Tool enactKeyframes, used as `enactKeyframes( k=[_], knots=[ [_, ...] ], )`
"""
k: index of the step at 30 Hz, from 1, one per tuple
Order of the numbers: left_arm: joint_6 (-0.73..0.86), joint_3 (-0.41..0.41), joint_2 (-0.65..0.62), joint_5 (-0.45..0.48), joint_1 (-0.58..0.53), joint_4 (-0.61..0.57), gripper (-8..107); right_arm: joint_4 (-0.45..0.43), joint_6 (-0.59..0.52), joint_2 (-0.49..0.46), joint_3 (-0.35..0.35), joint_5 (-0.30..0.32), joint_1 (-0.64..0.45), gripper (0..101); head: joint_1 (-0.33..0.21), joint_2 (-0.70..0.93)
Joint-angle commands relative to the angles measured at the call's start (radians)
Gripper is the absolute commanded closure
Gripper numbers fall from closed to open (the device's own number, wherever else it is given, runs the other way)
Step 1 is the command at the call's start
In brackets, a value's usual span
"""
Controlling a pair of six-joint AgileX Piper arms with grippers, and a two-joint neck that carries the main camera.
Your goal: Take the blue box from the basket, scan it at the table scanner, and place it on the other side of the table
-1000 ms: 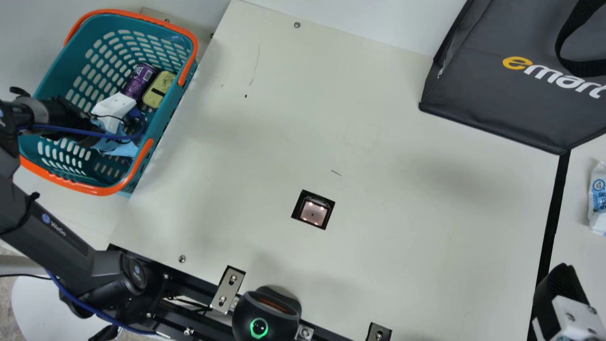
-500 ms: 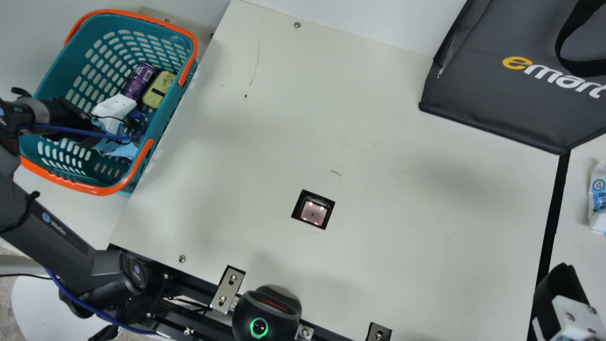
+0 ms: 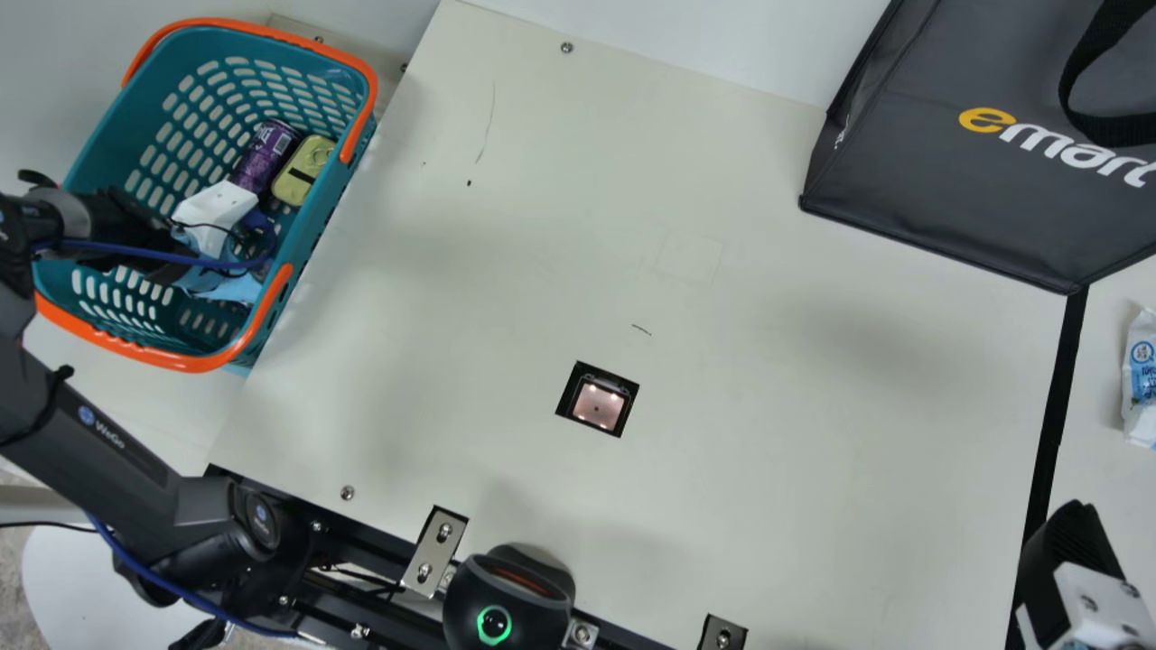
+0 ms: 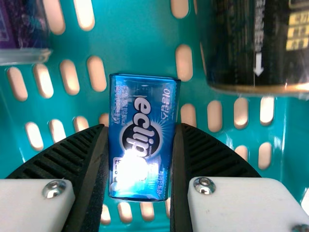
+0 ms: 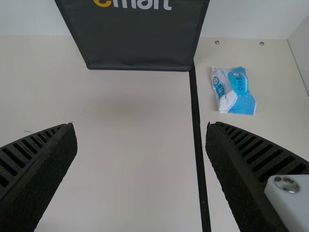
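**Blue box clasped inside the basket, well left of the table scanner**

At the far left of the main view, the teal basket (image 3: pixel 108 153) with orange handles stands well apart from the table scanner (image 3: pixel 596 403), to its left and farther back. The left gripper (image 3: pixel 217 209) is down inside the basket. In the left wrist view, the left gripper (image 4: pixel 140 127) is grasping the blue box (image 4: pixel 137 106): one ribbed finger lies against each long side, and the basket's slotted wall or floor shows around it. Which of the two, I cannot tell.

In the same basket, also left of the scanner and farther back, are a purple can (image 3: pixel 264 153) and, just beside it, a gold-coloured tin (image 3: pixel 305 170).

Just left of the scanner and nearer the robot sits a black device (image 3: pixel 506 600) with a glowing green ring. The scanner itself is set into the cream table (image 3: pixel 768 433), its window lit.

To the scanner's right and farther back is a dark grey bag (image 3: pixel 948 181). A black strip (image 3: pixel 1055 406) runs from the bag's corner down the surface, well right of the scanner. The right gripper (image 3: pixel 1070 555) is right of the scanner and nearer the robot, its jaws released and wide apart, holding nothing. Farthest right of the scanner, beyond the strip, lies a blue-and-white packet (image 3: pixel 1142 379).
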Motion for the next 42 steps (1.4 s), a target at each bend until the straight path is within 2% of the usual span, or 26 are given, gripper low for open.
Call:
enactKeyframes(
  k=[1,26,42],
  knots=[
    [0.000,0.002,-0.014,0.006,0.003,0.000,107,0.000,0.000,0.000,0.000,0.000,0.000,6,-0.026,0.002],
    [-0.116,0.001,-0.148,0.070,0.033,0.046,107,0.000,0.000,0.000,0.000,0.000,0.000,6,-0.026,0.002],
    [-0.396,-0.021,-0.338,0.201,0.007,0.074,107,0.000,0.000,0.000,0.000,0.001,0.000,6,-0.026,0.002]
  ],
)
